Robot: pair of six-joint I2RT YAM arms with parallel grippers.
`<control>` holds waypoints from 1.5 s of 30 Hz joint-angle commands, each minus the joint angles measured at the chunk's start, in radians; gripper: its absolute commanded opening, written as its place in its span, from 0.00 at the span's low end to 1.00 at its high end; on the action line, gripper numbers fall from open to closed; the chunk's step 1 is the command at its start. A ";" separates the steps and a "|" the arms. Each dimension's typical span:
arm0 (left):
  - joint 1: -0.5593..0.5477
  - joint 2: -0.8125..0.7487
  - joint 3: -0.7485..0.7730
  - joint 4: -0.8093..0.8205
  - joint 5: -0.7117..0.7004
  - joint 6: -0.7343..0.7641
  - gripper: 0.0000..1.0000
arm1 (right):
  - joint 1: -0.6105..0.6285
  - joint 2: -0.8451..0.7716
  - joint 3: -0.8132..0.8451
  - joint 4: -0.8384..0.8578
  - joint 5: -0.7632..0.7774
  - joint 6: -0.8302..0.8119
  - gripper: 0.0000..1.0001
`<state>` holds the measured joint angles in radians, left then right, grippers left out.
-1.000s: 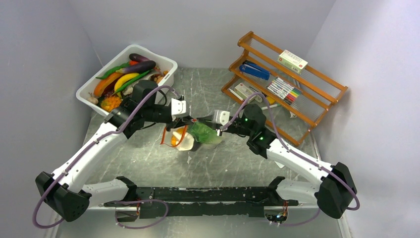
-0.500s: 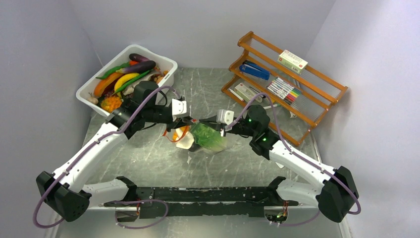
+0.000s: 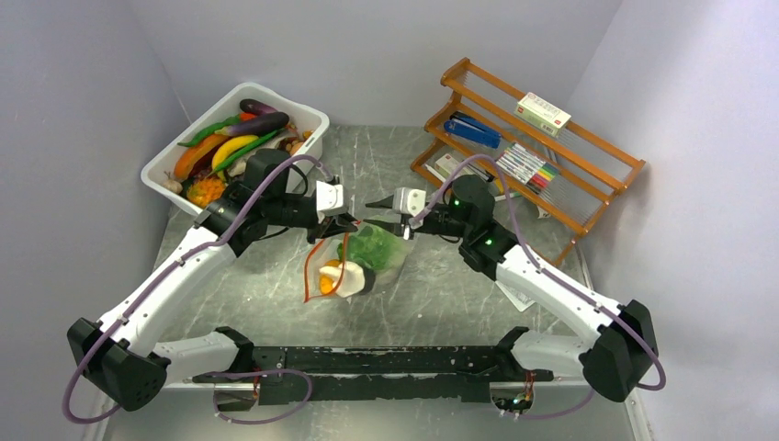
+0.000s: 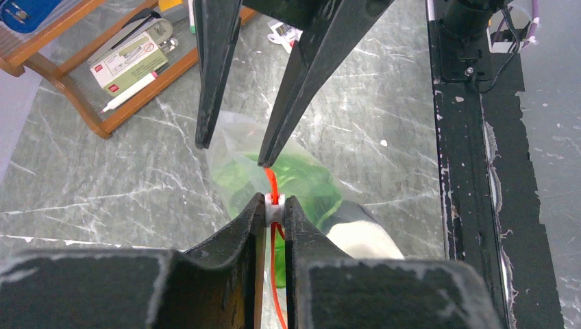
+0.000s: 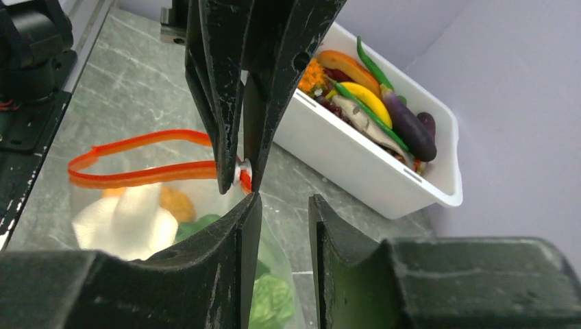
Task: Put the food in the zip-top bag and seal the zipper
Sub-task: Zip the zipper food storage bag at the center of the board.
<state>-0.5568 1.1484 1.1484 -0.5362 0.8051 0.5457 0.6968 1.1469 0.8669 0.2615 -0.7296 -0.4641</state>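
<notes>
The clear zip-top bag (image 3: pixel 360 264) hangs from my left gripper with a green lettuce (image 3: pixel 372 246), an orange fruit (image 3: pixel 324 284) and a pale mushroom-like piece (image 3: pixel 342 275) inside. Its orange-red zipper (image 3: pixel 307 274) stands open in a loop (image 5: pixel 137 161). My left gripper (image 3: pixel 347 223) is shut on the zipper's small pale tip (image 4: pixel 274 209), also seen in the right wrist view (image 5: pixel 243 168). My right gripper (image 3: pixel 378 209) is open and empty, just right of that tip (image 5: pixel 282 202). One of its fingers (image 4: pixel 205 103) is beside the zipper's end, the other farther to the rear.
A white bin (image 3: pixel 313 118) with more toy vegetables (image 3: pixel 230 147) stands at the back left, also in the right wrist view (image 5: pixel 370 161). An orange-brown wooden rack (image 3: pixel 551 170) with stationery stands at the back right. A white leaflet (image 3: pixel 516 296) lies under the right arm. A black rail (image 3: pixel 386 360) runs along the near edge.
My right gripper has let go of the bag, opened and drawn back toward the rear. The bag has sagged toward the near side, its mouth loop now hanging from the left gripper.
</notes>
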 commanded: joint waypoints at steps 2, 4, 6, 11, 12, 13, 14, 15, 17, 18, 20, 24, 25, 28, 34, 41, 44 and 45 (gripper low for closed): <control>0.006 0.003 0.012 0.022 0.041 0.024 0.07 | 0.007 0.050 0.049 -0.094 -0.034 -0.053 0.32; 0.006 0.005 0.015 0.020 0.037 0.027 0.07 | 0.009 0.067 0.067 -0.124 -0.055 -0.069 0.32; 0.006 0.008 0.017 0.016 0.034 0.031 0.07 | 0.013 0.078 0.083 -0.155 -0.073 -0.086 0.32; 0.006 0.014 0.017 0.012 0.033 0.041 0.07 | 0.021 0.097 0.088 -0.159 -0.087 -0.103 0.35; 0.006 0.014 0.016 0.015 0.032 0.039 0.07 | 0.022 0.104 0.095 -0.170 -0.087 -0.110 0.35; 0.006 0.015 0.016 0.017 0.035 0.039 0.07 | 0.025 0.110 0.101 -0.174 -0.083 -0.113 0.35; 0.006 0.016 0.015 0.018 0.037 0.040 0.07 | 0.026 0.115 0.105 -0.174 -0.076 -0.114 0.33; 0.006 0.018 0.015 0.016 0.037 0.040 0.07 | 0.027 0.119 0.104 -0.168 -0.070 -0.114 0.30; 0.006 0.019 0.016 0.012 0.033 0.040 0.07 | 0.028 0.119 0.094 -0.138 -0.057 -0.108 0.01; 0.006 0.017 0.014 0.011 0.031 0.040 0.07 | 0.028 0.119 0.088 -0.116 -0.049 -0.097 0.00; 0.006 0.010 0.004 0.012 0.015 0.030 0.07 | 0.027 0.108 0.073 -0.073 0.007 -0.064 0.00; 0.007 0.001 -0.024 -0.012 -0.042 0.016 0.07 | 0.027 0.045 0.001 0.067 0.107 0.005 0.00; 0.008 -0.002 -0.032 -0.018 -0.053 0.014 0.07 | 0.027 0.031 -0.008 0.081 0.107 0.010 0.00; 0.009 -0.013 -0.054 -0.022 -0.060 0.009 0.07 | 0.024 0.008 -0.014 0.096 0.099 0.023 0.00; 0.010 -0.035 -0.063 -0.023 -0.065 0.000 0.07 | 0.021 -0.022 -0.030 0.120 0.138 0.045 0.00; 0.011 -0.039 -0.061 -0.040 -0.068 0.005 0.07 | 0.008 -0.048 -0.031 0.125 0.182 0.072 0.00; 0.011 -0.043 -0.069 -0.043 -0.070 0.003 0.07 | -0.008 -0.061 -0.035 0.137 0.206 0.108 0.00; 0.011 -0.046 -0.073 -0.041 -0.071 0.001 0.07 | -0.013 -0.063 -0.038 0.139 0.213 0.115 0.00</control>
<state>-0.5514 1.1248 1.0985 -0.5190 0.7479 0.5598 0.7158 1.1297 0.8268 0.2840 -0.5983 -0.3882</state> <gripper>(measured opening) 0.101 0.004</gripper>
